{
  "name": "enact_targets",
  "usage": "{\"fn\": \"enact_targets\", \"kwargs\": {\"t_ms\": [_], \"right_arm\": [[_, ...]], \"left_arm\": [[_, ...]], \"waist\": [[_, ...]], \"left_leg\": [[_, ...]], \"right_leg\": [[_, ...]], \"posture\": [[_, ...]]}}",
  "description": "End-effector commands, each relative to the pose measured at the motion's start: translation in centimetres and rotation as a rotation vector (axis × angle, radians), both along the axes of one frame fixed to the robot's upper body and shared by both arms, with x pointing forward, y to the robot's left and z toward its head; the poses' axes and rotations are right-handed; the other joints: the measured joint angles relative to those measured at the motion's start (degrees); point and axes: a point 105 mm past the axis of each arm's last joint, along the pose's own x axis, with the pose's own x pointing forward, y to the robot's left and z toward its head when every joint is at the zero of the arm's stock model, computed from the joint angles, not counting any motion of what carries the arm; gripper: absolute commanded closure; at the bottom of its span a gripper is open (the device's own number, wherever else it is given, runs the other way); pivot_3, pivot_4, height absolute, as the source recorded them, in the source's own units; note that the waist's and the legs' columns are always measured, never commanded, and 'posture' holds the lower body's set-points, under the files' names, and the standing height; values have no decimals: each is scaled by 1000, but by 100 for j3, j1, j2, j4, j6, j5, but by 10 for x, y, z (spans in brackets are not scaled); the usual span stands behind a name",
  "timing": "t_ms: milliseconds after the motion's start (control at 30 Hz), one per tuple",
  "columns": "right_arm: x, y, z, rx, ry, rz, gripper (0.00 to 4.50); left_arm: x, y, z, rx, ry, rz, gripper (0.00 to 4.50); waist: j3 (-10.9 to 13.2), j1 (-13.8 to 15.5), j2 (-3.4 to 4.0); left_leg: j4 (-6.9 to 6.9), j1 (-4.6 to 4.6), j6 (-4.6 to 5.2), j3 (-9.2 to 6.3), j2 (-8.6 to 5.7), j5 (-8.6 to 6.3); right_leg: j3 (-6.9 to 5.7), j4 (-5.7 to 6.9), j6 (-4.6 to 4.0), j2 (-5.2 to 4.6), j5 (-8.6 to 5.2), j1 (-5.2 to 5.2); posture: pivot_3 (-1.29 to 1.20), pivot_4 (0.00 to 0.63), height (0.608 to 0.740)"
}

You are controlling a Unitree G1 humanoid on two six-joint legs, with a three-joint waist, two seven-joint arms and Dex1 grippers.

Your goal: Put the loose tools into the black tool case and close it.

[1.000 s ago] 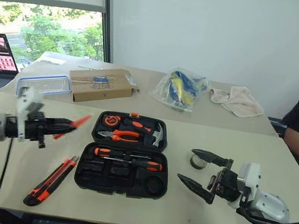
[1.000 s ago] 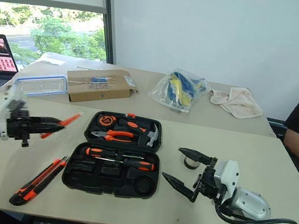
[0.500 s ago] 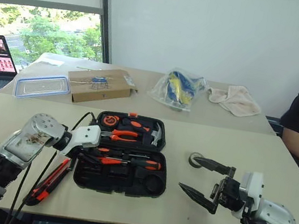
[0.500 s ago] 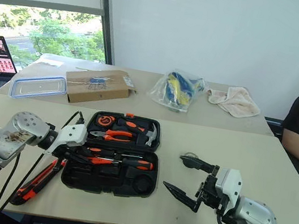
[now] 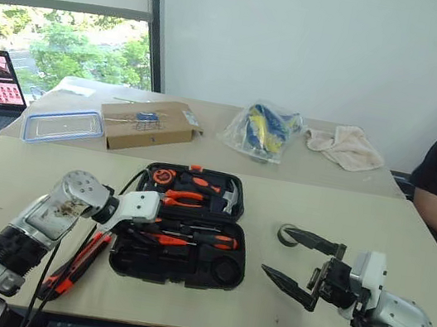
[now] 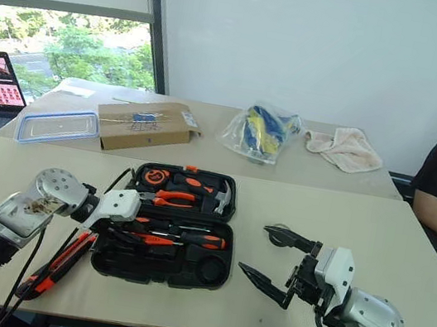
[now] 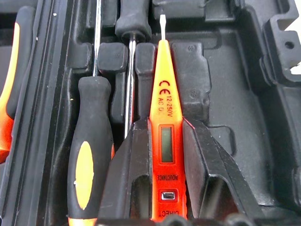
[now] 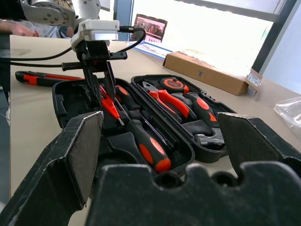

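Left gripper (image 7: pixel 162 155) clamps the small orange screwdriver (image 7: pixel 165 117) low over the black tool case (image 5: pixel 180 245) to slot it in; right gripper (image 5: pixel 296 260) waits wide open, empty.

Your left gripper (image 7: pixel 162 155) was out to the left of the open black tool case (image 5: pixel 176 266) a second ago, holding the small orange screwdriver (image 7: pixel 165 136) up over the table. Now you've swung that arm in and down over the case's front half, and the screwdriver, clamped between the fingers (image 7: pixel 134 165), sits low among the moulded slots beside the black-and-orange screwdrivers (image 7: pixel 89 160).
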Motion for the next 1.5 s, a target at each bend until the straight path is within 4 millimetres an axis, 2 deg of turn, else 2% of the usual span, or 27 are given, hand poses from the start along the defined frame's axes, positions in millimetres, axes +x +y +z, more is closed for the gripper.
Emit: {"fn": "enact_targets", "kwargs": {"t_ms": [33, 300, 600, 667, 700, 833, 1000, 1067, 1167, 1233, 1367, 1400, 1500], "right_arm": [[-3, 5, 11, 5, -61, 10, 0], [-3, 6, 11, 6, -64, 6, 0], [0, 7, 11, 4, -67, 8, 0], [1, 7, 12, 3, -69, 9, 0], [1, 7, 12, 3, -69, 9, 0], [1, 7, 11, -1, -64, 13, 0], [2, 7, 9, -2, -55, 17, 0], [2, 7, 7, -1, -50, 19, 0], [4, 9, 6, 2, -49, 22, 0], [5, 9, 6, 3, -50, 24, 0], [7, 9, 7, 1, -54, 27, 0], [7, 9, 8, 0, -56, 26, 0], [7, 8, 8, -1, -60, 19, 0]], "left_arm": [[-6, 11, -11, 90, 44, -1, 3976], [-6, 18, 1, 142, 24, 15, 3976], [-7, 11, -8, 184, 28, 9, 3976], [-4, 5, -1, 122, 18, 30, 3035], [-2, 2, 5, 72, -3, 34, 2817], [-4, -3, 30, -86, -15, 33, 1373], [-10, 5, 45, -150, 2, 37, 1373], [-9, 10, 45, -152, -8, 58, 1373], [-3, 11, 38, -162, -25, 96, 2081], [-2, 9, 33, -171, -12, 101, 2973], [-4, 4, 18, -158, 14, 102, 4282], [-3, 4, 15, -150, 8, 103, 4456], [-5, 5, 8, -140, 25, 103, 4456]], "waist": [[0, -3, 0], [0, -50, 0], [0, -47, 0], [0, -42, 0], [0, -37, 0], [1, 2, -2], [2, 7, -3], [2, 3, -3], [2, 4, -3], [2, 6, -3], [2, 10, -3], [2, 5, -3], [2, -1, -3]], "left_leg": [[0, 1, 1, 0, 0, 0], [-1, 4, 1, -2, 3, -1], [-1, 7, 1, -1, 0, -1], [-1, 8, 1, 0, 0, -1], [-1, 9, 1, -1, 0, -1], [4, 7, 1, -1, 0, -1], [12, 1, 3, -5, 0, -2], [10, 1, 3, -6, 1, -2], [9, 1, 3, -5, 0, -2], [10, 1, 3, -5, -2, -2], [11, 0, 3, -5, -4, -2], [10, 0, 3, -5, -4, -2], [9, -1, 3, -5, -3, -2]], "right_leg": [[1, 0, 0, 0, 0, 1], [7, 2, -1, 5, -1, -2], [12, 4, -1, 5, -1, -1], [14, 6, -1, 5, -1, 0], [14, 6, -1, 5, -1, 1], [13, 8, 0, 2, -1, -2], [9, 8, 0, 0, 0, -3], [8, 6, 0, 2, 0, -3], [7, 5, 1, 1, -1, -3], [7, 6, 1, 1, -1, -2], [7, 6, 2, 0, -1, -1], [7, 6, 1, 0, -1, -1], [6, 6, 1, 2, -1, -3]], "posture": [[0, 150, 740], [0, 150, 740], [0, 150, 740], [0, 150, 740], [0, 150, 740], [0, 150, 740], [0, 150, 740], [0, 150, 740], [0, 150, 740], [0, 150, 740], [0, 150, 740], [0, 150, 740], [0, 150, 740]]}}
